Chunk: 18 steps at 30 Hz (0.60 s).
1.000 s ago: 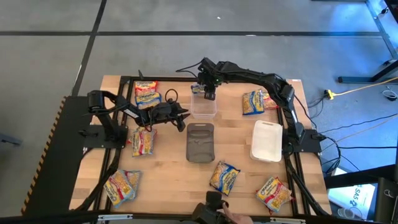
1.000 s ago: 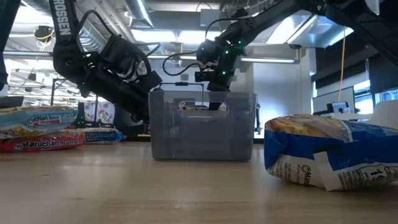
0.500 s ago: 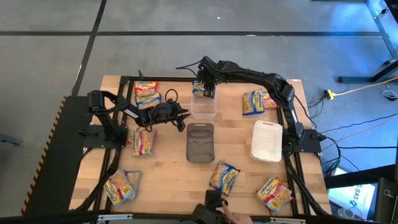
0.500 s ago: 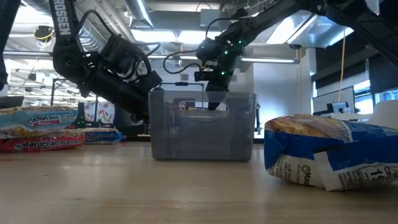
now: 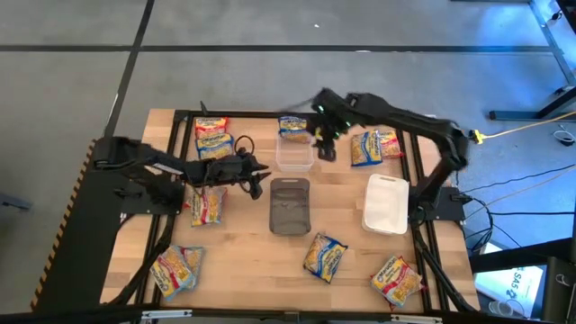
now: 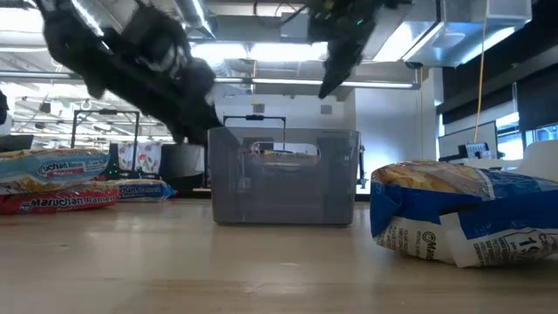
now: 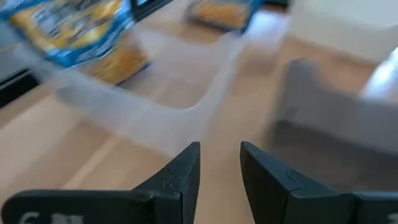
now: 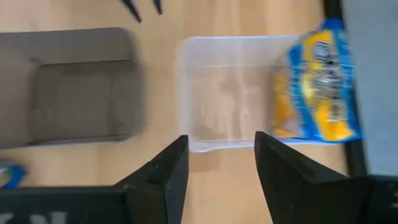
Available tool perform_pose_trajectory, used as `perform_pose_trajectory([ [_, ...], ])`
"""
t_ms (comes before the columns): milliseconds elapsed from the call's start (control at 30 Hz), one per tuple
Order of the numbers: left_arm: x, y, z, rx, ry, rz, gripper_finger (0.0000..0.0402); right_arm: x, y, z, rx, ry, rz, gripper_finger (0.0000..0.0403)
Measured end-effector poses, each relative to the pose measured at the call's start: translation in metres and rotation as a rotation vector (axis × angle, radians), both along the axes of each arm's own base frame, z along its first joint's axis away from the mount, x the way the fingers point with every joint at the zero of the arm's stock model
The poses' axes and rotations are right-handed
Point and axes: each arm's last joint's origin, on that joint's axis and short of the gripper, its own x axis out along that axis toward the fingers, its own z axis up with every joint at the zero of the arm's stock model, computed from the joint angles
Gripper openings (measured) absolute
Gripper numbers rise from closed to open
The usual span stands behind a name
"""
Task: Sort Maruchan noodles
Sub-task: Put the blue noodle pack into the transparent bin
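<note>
**Wooden table, packets scattered, both arms near the clear tub**

On the wooden table, Maruchan noodles packets are lying around the edges, and a blue-labelled packet is resting on the far rim of the clear tub. The right gripper is hovering just beside the tub, fingers parted and gripping nothing. The left gripper is hanging empty near the dark basket, fingers slightly apart.
</note>
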Motion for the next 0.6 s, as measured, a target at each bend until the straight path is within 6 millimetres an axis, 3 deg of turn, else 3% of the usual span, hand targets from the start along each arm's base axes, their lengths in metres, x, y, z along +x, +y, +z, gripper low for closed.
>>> perform_pose_trajectory([
  [100, -0.005, -0.022, 0.014, -0.007, -0.035, -0.057, 0.0108, -0.018, 0.035, -0.006, 0.012, -0.053, 0.039, 0.0158],
  [233, 0.005, -0.056, 0.034, 0.015, 0.002, -0.135, 0.0108, -0.040, 0.079, -0.019, 0.005, -0.110, 0.080, 0.0158],
  [467, 0.038, -0.117, 0.065, 0.043, 0.056, -0.234, 0.0108, -0.068, 0.142, -0.039, 0.058, -0.112, 0.096, 0.0158],
  [600, 0.056, -0.153, 0.068, 0.023, 0.084, -0.295, 0.0108, -0.079, 0.180, -0.053, 0.074, -0.071, 0.117, 0.0158],
])
